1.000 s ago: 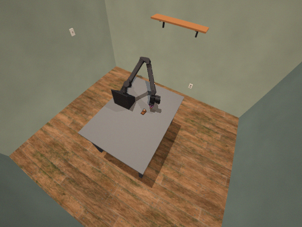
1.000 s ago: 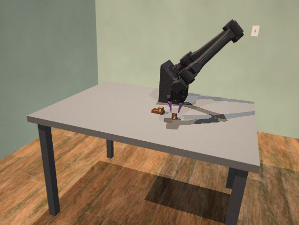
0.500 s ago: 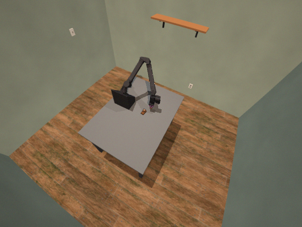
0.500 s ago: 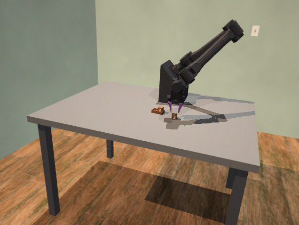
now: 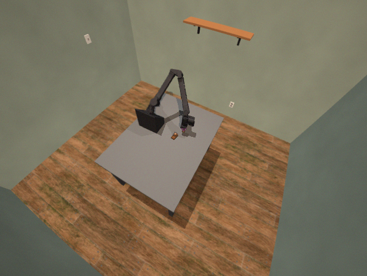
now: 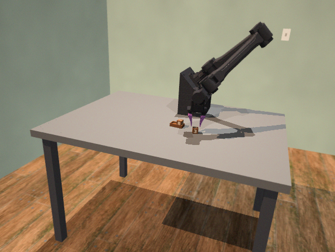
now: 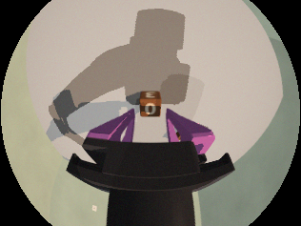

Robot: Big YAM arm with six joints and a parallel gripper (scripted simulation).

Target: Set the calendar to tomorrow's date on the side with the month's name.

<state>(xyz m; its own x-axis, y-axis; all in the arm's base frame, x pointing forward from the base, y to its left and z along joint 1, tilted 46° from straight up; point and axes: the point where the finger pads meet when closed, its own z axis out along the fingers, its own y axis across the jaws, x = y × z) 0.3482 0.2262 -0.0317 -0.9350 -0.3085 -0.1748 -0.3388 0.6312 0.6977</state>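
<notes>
Calendar parts sit apart on the grey flat-topped desk (image 6: pixel 129 127): small brown wooden tray (image 6: pixel 176 124) holds one brown cube with a pale digit, looks like 8 (image 6: pixel 179 122) (hard to read at this size), seated toward the tray's right end. Second brown cube showing a 3 (image 6: pixel 195 130) stands on the bare desk, just beside the tray, outside it, upright as far as the exterior view shows. Month name not legible in any view.

Black jointed robot arm (image 6: pixel 233 54) rises from a dark wedge-shaped base (image 6: pixel 185 91) and folds back down over the loose cube. Pincer (image 6: pixel 195 120) with purple tapered fingers (image 6: pixel 190 119) hangs just above the 3 cube, tips pointing down, partly spread, nothing between them. Wrist view: cube (image 7: pixel 150 103) lies past the tips, centred in the gap, not touching either finger (image 7: pixel 190 132).

Top view: tray (image 5: pixel 173 135) near the pincer (image 5: pixel 183 130), both near the desk's middle. Orange wall shelf (image 5: pixel 217 28) behind.
</notes>
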